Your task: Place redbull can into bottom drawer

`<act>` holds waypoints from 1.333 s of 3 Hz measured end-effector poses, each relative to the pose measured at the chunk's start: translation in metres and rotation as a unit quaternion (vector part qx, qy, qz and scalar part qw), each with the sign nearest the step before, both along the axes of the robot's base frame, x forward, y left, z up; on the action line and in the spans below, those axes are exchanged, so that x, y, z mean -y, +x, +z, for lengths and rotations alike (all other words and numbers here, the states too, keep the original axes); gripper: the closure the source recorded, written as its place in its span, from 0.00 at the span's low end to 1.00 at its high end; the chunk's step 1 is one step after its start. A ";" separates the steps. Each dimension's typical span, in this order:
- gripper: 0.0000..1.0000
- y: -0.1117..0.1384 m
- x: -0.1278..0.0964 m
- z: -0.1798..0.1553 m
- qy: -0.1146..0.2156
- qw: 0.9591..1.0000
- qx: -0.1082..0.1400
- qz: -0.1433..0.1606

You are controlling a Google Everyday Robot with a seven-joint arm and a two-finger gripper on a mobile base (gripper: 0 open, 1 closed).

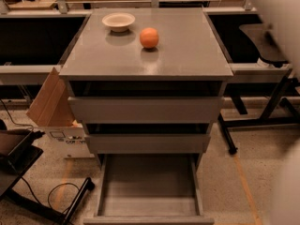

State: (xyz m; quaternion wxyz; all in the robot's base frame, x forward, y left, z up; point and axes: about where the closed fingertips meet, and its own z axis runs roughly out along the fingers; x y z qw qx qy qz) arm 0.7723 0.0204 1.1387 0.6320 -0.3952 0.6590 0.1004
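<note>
The bottom drawer (149, 184) of the grey cabinet is pulled out towards me and its grey tray is bare. The two upper drawers (145, 109) are only slightly ajar. The redbull can is out of view. My gripper is out of view; only a blurred white part of my arm (287, 36) shows along the right edge.
An orange (149, 37) and a shallow cream bowl (118, 21) sit on the cabinet top (187, 55). An open cardboard box (49, 102) stands left of the cabinet. A black stand and cable (28, 172) lie at the lower left. Black desk legs (255, 121) stand at the right.
</note>
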 end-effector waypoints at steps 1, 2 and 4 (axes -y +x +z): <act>1.00 -0.105 0.006 0.051 0.060 0.997 0.044 0.022; 1.00 -0.135 -0.007 -0.024 0.080 0.995 -0.009 0.051; 1.00 -0.201 -0.018 -0.304 0.106 0.962 -0.238 0.083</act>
